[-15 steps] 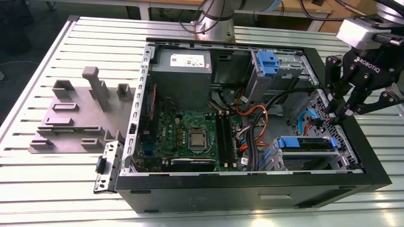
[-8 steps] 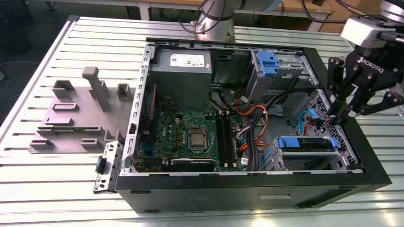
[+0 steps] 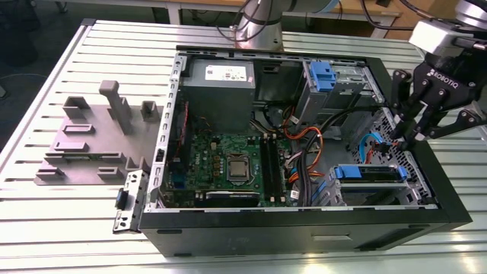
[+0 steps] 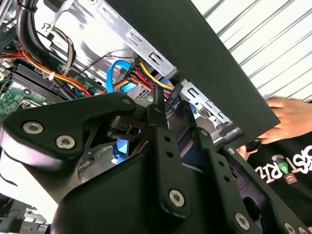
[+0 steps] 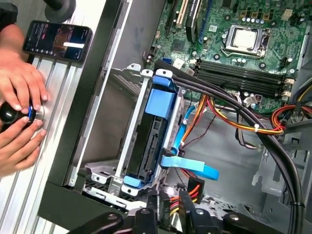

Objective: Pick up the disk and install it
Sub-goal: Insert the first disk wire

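**Robot gripper poised over the cable bundle beside the seated disk in an open computer case**

In the first wrist view, the black, multi-jointed gripper (image 5: 168, 214) sits directly over a plug of red, yellow and black wires (image 5: 187, 190). Whether the fingers are closed on anything cannot be told.

Just beyond it is the disk (image 5: 158, 105), a flat drive in a bright blue plastic carrier. It stands on edge inside a silver metal drive cage (image 5: 124, 146), apparently already slid in. A flat blue ribbon cable (image 5: 192, 168) curls loose beside the cage.

In the exterior view, the gripper (image 3: 414, 137) hangs at the case's edge on that view's right. The disk (image 3: 369, 173) lies close by, in the near corner.

Further in are the green motherboard (image 3: 228, 157) and the grey metal power supply box (image 3: 220, 85).

Outside the black case (image 3: 304, 228), a person's hand (image 5: 19, 92) rests on the ribbed metal tabletop (image 3: 45, 217), and a grey plastic fixture (image 3: 84, 142) stands right beside the case.

The work here looks like finishing the install at the drive's connector end. Doing it well likely means slow, straight moves, lining up squarely with the disk's near edge, and keeping clear of the loose wires so that nothing snags.
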Controlling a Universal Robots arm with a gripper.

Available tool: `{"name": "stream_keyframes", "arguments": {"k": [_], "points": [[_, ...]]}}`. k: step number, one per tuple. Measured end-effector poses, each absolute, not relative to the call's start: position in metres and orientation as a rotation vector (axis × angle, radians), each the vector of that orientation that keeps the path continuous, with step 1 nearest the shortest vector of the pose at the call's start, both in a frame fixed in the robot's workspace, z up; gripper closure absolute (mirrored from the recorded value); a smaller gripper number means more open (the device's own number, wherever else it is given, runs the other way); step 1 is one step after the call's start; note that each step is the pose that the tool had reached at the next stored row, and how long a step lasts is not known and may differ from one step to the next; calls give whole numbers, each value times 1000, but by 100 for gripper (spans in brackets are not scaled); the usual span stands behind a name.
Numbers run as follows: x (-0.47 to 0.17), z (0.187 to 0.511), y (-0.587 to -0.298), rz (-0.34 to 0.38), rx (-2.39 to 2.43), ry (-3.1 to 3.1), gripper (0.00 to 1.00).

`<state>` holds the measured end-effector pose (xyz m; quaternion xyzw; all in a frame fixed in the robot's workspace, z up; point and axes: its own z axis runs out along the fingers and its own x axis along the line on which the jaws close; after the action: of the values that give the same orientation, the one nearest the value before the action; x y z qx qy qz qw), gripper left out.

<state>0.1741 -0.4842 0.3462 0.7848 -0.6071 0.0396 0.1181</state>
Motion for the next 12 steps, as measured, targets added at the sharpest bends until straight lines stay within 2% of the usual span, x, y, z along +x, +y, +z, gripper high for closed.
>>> {"name": "stream_keyframes", "arguments": {"k": [12], "points": [[180, 345, -483, 97, 2283, -1767, 69]]}}
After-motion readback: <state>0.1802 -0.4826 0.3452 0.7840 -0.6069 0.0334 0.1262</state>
